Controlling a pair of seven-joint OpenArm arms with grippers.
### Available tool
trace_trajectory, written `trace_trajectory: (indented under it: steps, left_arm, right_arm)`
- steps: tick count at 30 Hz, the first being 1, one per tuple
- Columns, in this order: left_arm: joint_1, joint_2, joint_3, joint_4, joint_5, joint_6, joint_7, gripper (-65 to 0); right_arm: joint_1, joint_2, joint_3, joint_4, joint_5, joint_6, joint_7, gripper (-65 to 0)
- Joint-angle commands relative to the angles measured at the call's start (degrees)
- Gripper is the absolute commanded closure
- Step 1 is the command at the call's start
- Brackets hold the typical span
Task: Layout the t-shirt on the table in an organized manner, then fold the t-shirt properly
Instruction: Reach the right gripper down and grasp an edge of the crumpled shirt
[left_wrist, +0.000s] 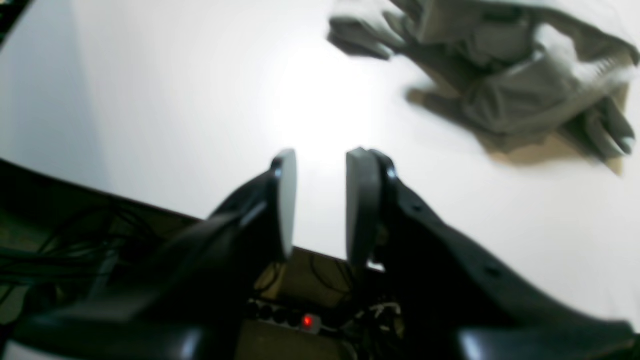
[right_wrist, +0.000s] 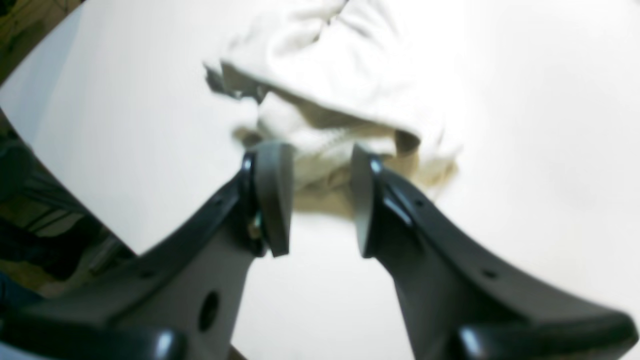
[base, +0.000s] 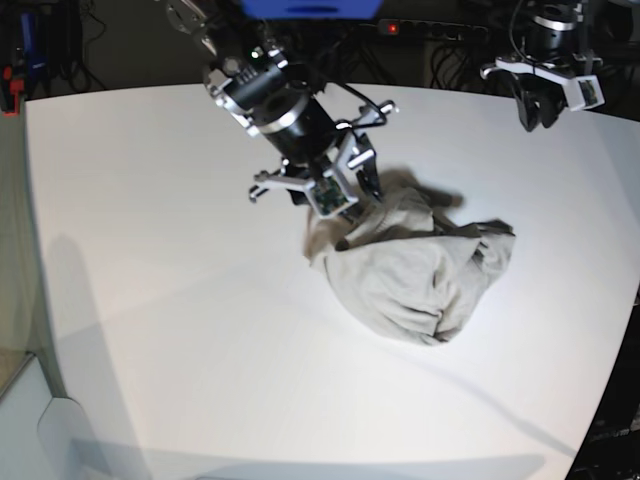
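The t-shirt (base: 420, 275) lies in a crumpled heap on the white table (base: 150, 230), a little right of the centre of the base view, with folds bunched along its upper edge and a rounded lobe hanging toward the lower right. The right gripper (base: 345, 190) hangs at the heap's upper left edge, in the upper middle of that view; in the right wrist view the right gripper's fingers (right_wrist: 272, 197) stand spread, with a clear gap between them that shows cloth and bare table, and nothing is pinched. There the shirt fills the upper middle of the frame, pale and creased, just beyond the fingertips. The left gripper (base: 535, 110) is at the upper right corner of the base view, well apart from the shirt. In the left wrist view its pads (left_wrist: 287, 200) are also parted, with only white tabletop and the dark table edge between them, and the shirt sits in the upper right of that frame.
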Motion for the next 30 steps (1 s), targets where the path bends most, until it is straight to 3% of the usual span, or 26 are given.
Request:
trace_trajectory:
  steps: [1, 6, 21, 30]
  left_arm:
    - [0.15, -0.34, -0.31, 1.07, -0.18, 0.01, -1.19, -19.9]
    - [-0.55, -0.25, -0.40, 1.07, 0.00, 0.01, -1.19, -29.1]
    - [-2.22, 0.19, -0.05, 0.89, -0.27, 0.19, -1.19, -29.3]
    - [-2.22, 0.19, -0.23, 0.89, -0.27, 0.27, -1.19, -29.3]
  right_arm:
    - [1.73, -0.74, -0.13, 0.94, 0.34, 1.68, 0.82, -21.9]
    - [7.09, -2.85, 0.22, 0.50, 0.25, 5.82, -3.66, -27.2]
    - [16.41, -3.03, 0.31, -13.74, 0.25, 6.61, -3.31, -28.2]
    - [16.58, -2.85, 0.31, -21.83, 0.25, 6.43, 3.55, -28.1]
